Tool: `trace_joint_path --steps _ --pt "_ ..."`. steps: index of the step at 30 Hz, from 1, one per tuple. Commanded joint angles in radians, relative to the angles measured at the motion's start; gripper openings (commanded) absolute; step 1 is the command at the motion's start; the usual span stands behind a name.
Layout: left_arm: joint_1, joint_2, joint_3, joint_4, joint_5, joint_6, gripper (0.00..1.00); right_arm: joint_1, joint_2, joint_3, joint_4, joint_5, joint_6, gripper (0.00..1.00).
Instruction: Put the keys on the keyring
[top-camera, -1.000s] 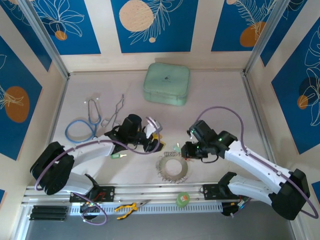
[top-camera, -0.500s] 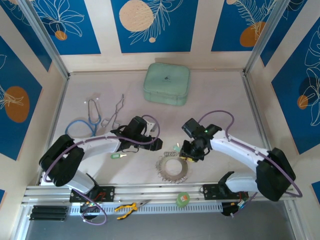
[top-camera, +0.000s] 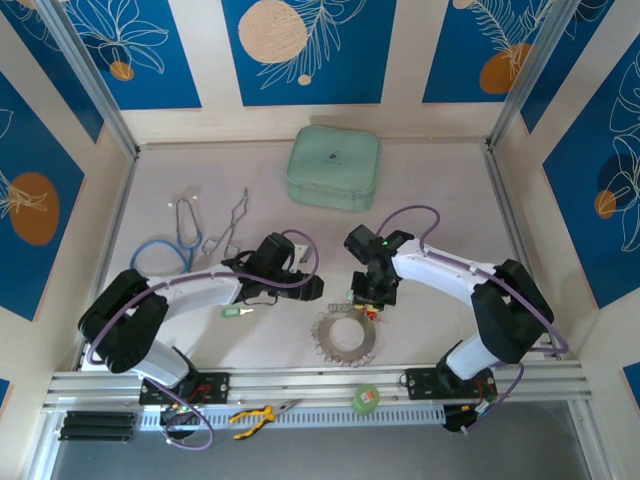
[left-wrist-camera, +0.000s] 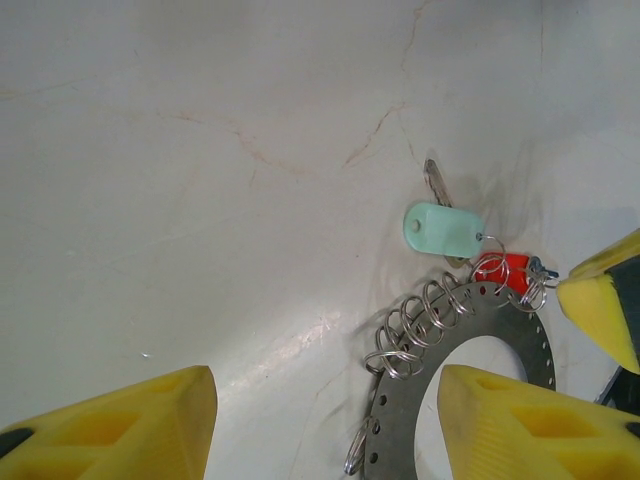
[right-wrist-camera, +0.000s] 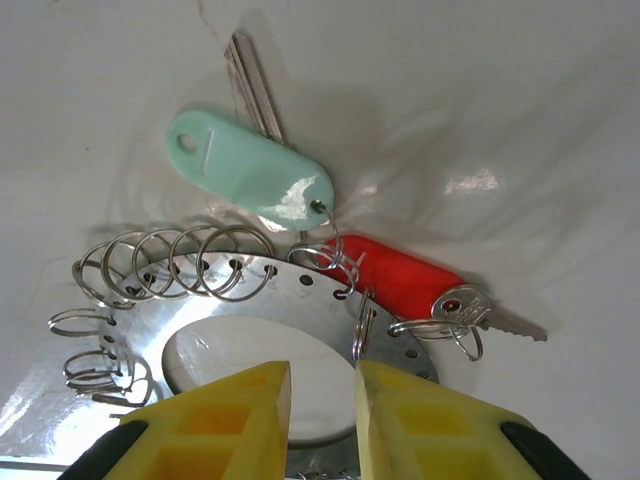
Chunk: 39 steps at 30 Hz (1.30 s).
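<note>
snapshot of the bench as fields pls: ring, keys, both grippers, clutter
keyring: flat on the table, between the arms
green-tagged key: at the ring's far edge, its small loop linked into the ring's loops
red-tagged key: beside it, apparently hooked on too
loose key: green tag, left of the ring, apart from it
left gripper: open, empty, beside the ring
right gripper: jaws nearly together over the ring's far edge; grip cannot be told
clutter: stethoscope, green case

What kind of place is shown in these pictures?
Probably a robot test cell, not a home: a table walled by blue patterned panels, a metal mounting rail, and unrelated props such as a stethoscope and pliers.
</note>
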<state>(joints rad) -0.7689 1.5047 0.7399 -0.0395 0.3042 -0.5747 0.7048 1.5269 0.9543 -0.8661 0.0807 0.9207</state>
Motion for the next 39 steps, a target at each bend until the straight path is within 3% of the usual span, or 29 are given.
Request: trace_joint_path --steps 1,9,19,24,28,31,34,39 --pt "-0.007 -0.028 0.027 -0.02 -0.014 0.017 0.59 0.011 0.041 0.03 -0.05 0.028 -0.018 0.24" --pt "-0.006 -0.043 0.022 -0.026 -0.019 0.024 0.59 0.031 0.102 0.057 -0.086 0.067 -0.019 0.2" --pt "-0.006 -0.055 0.025 -0.041 -0.026 0.03 0.58 0.033 0.128 0.061 -0.066 0.065 -0.025 0.08" --pt "-0.007 -0.061 0.027 -0.051 -0.035 0.036 0.57 0.03 0.143 0.063 -0.064 0.059 -0.029 0.16" --pt "-0.007 -0.063 0.03 -0.057 -0.037 0.039 0.57 0.028 0.153 0.063 -0.056 0.054 -0.031 0.16" --pt "-0.007 -0.065 0.033 -0.064 -0.042 0.044 0.57 0.027 0.158 0.066 -0.053 0.054 -0.035 0.12" --pt "-0.006 -0.072 0.038 -0.077 -0.051 0.05 0.57 0.03 0.142 0.076 -0.062 0.079 -0.035 0.0" --pt "-0.004 -0.106 0.033 -0.088 -0.107 0.073 0.56 0.033 0.039 0.087 0.008 0.128 -0.097 0.0"
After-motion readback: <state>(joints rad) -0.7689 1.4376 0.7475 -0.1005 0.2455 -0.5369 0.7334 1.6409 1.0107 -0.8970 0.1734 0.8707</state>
